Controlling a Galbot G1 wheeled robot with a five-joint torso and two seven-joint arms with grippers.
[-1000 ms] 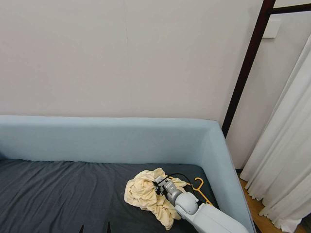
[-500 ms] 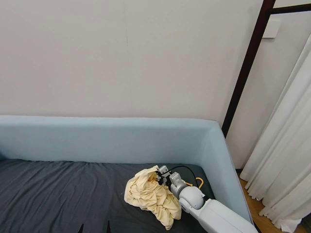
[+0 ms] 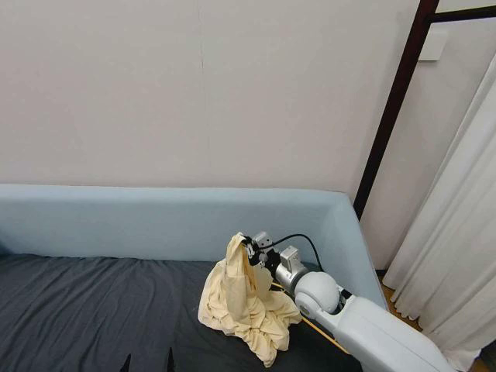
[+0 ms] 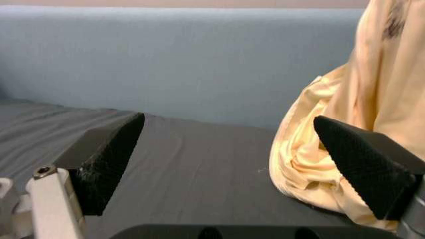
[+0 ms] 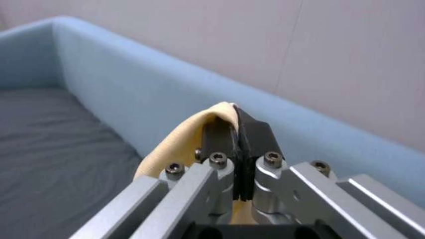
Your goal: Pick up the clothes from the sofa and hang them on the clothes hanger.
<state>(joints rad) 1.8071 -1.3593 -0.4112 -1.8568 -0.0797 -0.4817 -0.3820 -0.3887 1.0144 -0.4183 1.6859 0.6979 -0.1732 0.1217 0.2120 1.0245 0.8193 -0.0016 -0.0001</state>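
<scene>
We've got right gripper [image 3: 249,246] clamped on yellow garment [image 3: 236,298], part-raised above sofa [image 3: 155,221]; left gripper [image 4: 227,121] apart, idle. Next: probably lift higher, to lay out by hanger on sofa.

The pale-blue sofa [image 3: 155,225] has a dark grey seat [image 3: 93,310]. A yellow cloth [image 3: 240,314] rests on it near the right arm, top raised, with a thin hanger [image 3: 316,325] beside it.

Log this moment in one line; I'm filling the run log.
right gripper: shut on garment, top raised, rest on sofa | left gripper: open, over sofa
</scene>
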